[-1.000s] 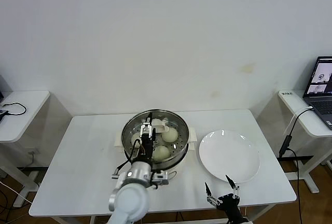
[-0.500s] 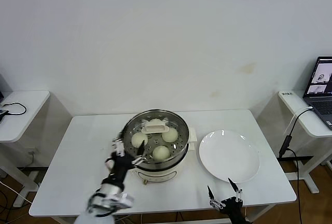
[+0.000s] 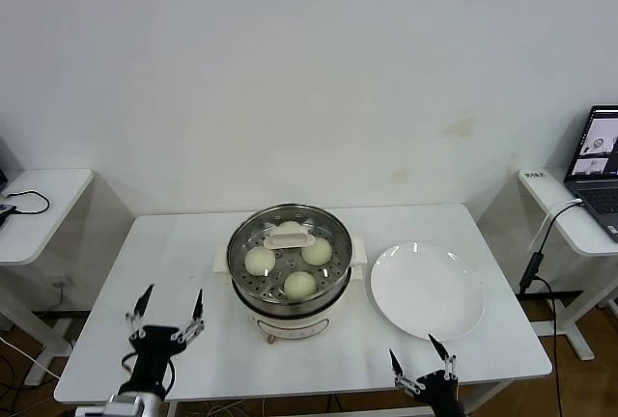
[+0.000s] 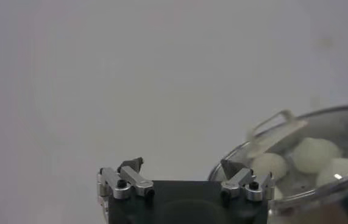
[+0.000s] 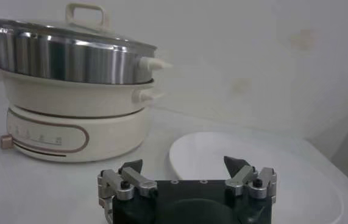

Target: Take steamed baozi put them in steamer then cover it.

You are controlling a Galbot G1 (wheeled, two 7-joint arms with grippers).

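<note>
White table (image 3: 174, 263), flat matte top, rectangular. Steamer (image 3: 290, 287) at table centre: round polished steel basket on a smooth cream pot base, control panel facing the robot. Just beside it on the robot's right, a flat glossy white plate (image 3: 427, 291), not touching. Cover (image 3: 253, 236) seated on the steamer: clear glass, metal rim; its cream rectangular handle (image 3: 289, 236) lies with long axis left-right, toward the back half. Three baozi (image 3: 300, 285) visible through the glass, smooth pale domes on the perforated floor; a fourth is hard to make out behind the handle. Left gripper (image 3: 166, 314) near the table's front left, released, fingers spread, holding nothing. Right gripper (image 3: 421, 362) at the front edge below the plate, likewise spread and empty; arm cut off.
</note>
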